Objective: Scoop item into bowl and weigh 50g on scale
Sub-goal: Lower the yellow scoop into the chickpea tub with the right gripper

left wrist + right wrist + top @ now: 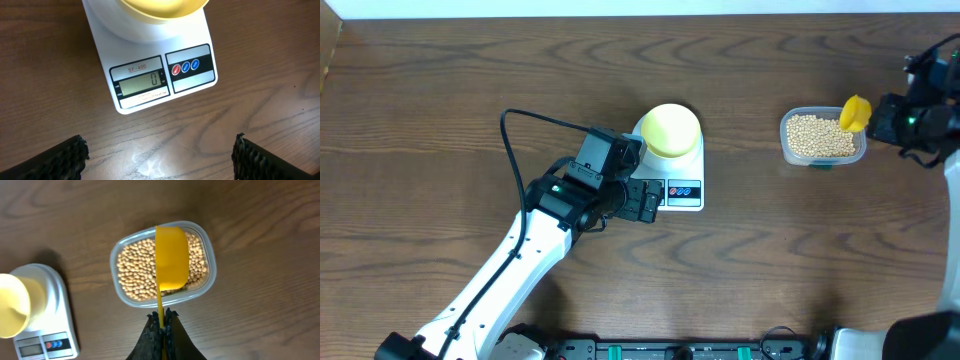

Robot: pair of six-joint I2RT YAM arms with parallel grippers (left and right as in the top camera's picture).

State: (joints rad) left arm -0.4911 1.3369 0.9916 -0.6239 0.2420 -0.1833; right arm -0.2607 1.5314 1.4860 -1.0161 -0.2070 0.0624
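Note:
The pale yellow bowl (671, 130) stands on the white scale (692, 168) at the table's middle; the scale's display (140, 82) reads 0. My left gripper (642, 199) is open and empty just in front of the scale's display edge. The tan beans (817, 135) fill a clear plastic tub (786, 147) at the right. My right gripper (162, 316) is shut on the handle of a bright yellow scoop (171, 256), held above the beans (135, 267) in the tub. The bowl (12, 304) also shows in the right wrist view.
The left arm (490, 280) stretches from the front left toward the scale, with a black cable (530, 118) looping above it. The right arm (930, 110) stands at the table's right edge. The table is dark brown wood.

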